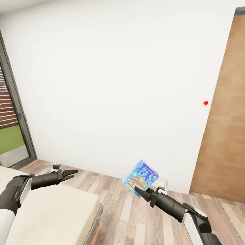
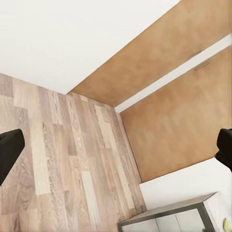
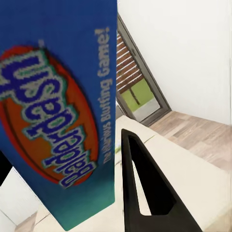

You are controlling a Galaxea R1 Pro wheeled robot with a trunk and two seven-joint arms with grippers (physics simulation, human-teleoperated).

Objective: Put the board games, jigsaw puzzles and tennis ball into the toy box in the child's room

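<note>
The right gripper (image 1: 142, 194) clenches a blue board game (image 1: 141, 178), lifted off the bed (image 1: 64, 211) for carrying; the left gripper (image 1: 69, 175) hangs released.

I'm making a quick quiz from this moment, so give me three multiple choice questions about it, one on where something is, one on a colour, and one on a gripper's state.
1. Where is the board game?
A. Lying on the bed
B. Held in the air over the floor by the right gripper
C. Leaning on the door

2. What colour is the small dot on the wall?
A. Red
B. Green
C. Black

3. What state is the left gripper in?
A. Shut on a ball
B. Shut on a puzzle
C. Open and empty

Answers:
1 B: in the head view the right gripper clamps the game's lower edge above the wood floor, clear of the bed.
2 A: the dot near the door is bright red.
3 C: the left gripper has its fingers apart with nothing between them.
</note>
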